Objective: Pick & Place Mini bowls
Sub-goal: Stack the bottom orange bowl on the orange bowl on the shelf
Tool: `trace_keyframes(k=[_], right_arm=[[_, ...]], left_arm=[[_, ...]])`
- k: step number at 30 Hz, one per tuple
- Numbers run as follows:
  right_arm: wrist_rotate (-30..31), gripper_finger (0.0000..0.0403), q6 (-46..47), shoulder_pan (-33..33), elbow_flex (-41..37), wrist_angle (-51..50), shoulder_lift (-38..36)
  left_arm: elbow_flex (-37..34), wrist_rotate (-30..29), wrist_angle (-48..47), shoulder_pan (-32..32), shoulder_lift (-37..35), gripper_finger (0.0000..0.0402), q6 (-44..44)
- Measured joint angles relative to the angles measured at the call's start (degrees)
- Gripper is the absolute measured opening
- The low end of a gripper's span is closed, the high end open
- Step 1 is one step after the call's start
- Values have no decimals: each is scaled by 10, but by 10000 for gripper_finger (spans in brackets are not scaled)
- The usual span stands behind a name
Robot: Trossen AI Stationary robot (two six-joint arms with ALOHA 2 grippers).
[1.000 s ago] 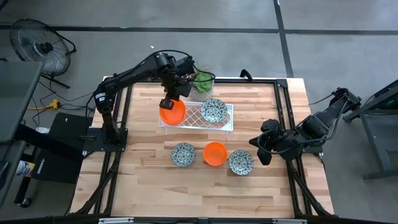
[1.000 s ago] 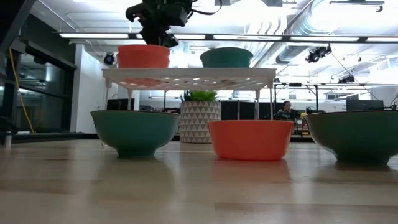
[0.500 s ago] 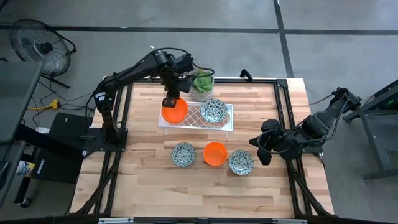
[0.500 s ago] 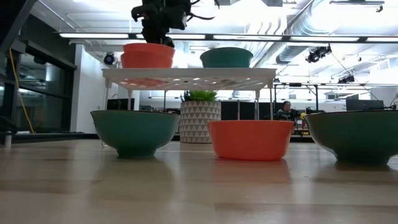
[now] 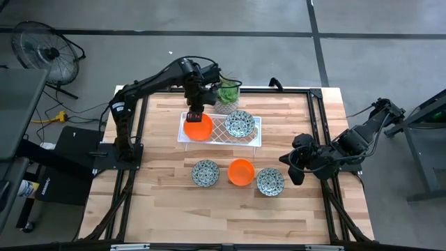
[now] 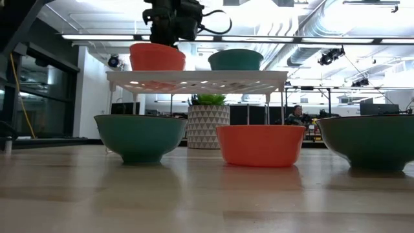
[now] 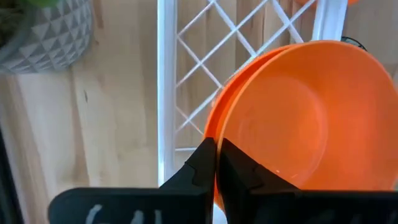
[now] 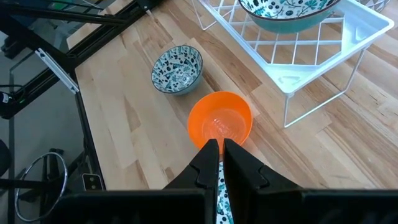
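The step in hand appears to be setting an orange bowl (image 5: 198, 127) onto the white wire rack (image 5: 252, 137) at the back of the desk (image 5: 160, 195). To do it well, the bowl should sit level and fully inside the rack's left end before release. In the left wrist view a second orange rim shows just beneath the held one, so it looks to be nesting into another bowl; it should be centred on that before the fingers part, then the lift should go straight up, clear of the plant (image 5: 226, 92) close behind.

The left gripper (image 5: 194, 114) is over the rack's left end. Its fingers stand nearly together, pinching the near rim of the orange bowl. In the low view the bowl rests at rack-top height.

A speckled bowl (image 5: 239, 123) sits on the rack's right half. On the desk in front lie a speckled bowl (image 5: 205, 172), an orange bowl (image 5: 241, 171) and another speckled bowl (image 5: 270, 181).

The right gripper (image 5: 293, 167) waits raised at the desk's right edge, fingers closed on nothing.
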Motion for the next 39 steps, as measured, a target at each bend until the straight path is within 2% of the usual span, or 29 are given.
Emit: trace_keyframes(k=[13, 16, 23, 27, 39], right_arm=[[-6, 12, 0, 0, 0, -1, 0], [-6, 12, 0, 0, 0, -1, 0], [-6, 12, 0, 0, 0, -2, 0], [-6, 12, 0, 0, 0, -3, 0], [-6, 12, 0, 0, 0, -9, 0]], left_arm=[[0, -31, 17, 0, -1, 24, 21], [0, -21, 10, 0, -1, 50, 31], [0, -15, 4, -1, -1, 144, 60], [0, -15, -1, -1, -3, 176, 64], [0, -18, -11, 0, -18, 184, 73]])
